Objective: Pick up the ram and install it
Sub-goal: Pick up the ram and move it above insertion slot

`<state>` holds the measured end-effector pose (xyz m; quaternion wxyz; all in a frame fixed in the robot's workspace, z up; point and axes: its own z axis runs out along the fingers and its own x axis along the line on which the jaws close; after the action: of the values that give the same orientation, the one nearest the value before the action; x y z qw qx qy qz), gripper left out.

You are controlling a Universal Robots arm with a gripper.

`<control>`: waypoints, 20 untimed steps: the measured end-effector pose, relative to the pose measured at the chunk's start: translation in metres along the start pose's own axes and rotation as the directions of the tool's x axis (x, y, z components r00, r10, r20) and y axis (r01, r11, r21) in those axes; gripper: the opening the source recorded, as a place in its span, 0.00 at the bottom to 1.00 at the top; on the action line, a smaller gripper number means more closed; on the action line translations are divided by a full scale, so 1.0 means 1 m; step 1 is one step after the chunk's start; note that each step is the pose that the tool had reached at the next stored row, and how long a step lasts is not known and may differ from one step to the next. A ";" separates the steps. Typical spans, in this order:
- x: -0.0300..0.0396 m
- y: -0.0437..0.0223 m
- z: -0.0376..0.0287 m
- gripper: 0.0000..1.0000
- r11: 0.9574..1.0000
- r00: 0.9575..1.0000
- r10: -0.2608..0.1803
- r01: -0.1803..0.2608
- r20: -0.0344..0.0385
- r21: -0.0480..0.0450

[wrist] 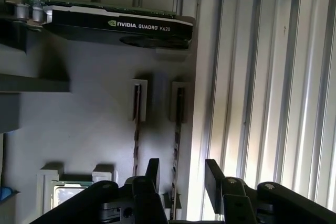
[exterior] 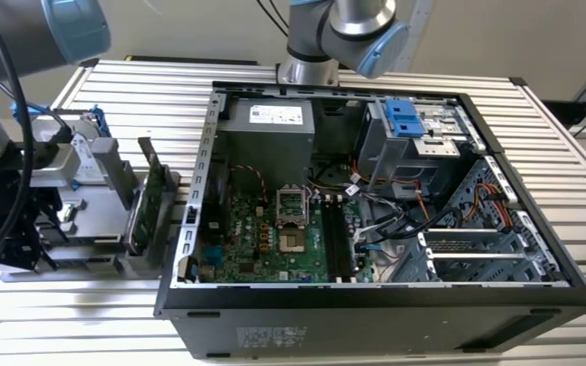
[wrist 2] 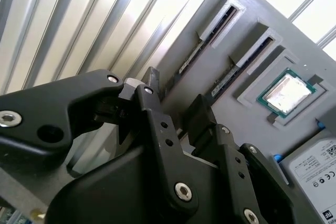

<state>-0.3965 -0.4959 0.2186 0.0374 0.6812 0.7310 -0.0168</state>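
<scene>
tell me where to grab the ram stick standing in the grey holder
Take the ram by its long thin edge, with one flat face against each side of the claw, coming straight at the face of the holder. The ram stands on edge, sunk into the holder, so only that edge looks free. The open claw lines up astride it.

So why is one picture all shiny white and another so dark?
In the second wrist view, light glares off the table slats and the silver chip; in the first wrist view, the grey holder lies in shadow while the slats beside it shine; the exterior view is evenly lit.
</scene>
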 end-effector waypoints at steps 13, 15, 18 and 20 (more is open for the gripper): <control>0.0022 -0.0003 0.0148 1.00 1.000 1.000 0.000 0.000 0.000 0.000; 0.0025 -0.0004 0.0167 1.00 1.000 1.000 0.000 0.000 0.000 0.000; 0.0028 -0.0005 0.0194 1.00 1.000 1.000 0.000 0.000 0.000 0.000; 0.0029 -0.0005 0.0210 1.00 1.000 1.000 0.000 0.000 0.000 0.000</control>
<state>-0.3965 -0.4946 0.1974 0.0376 0.6812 0.7310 -0.0169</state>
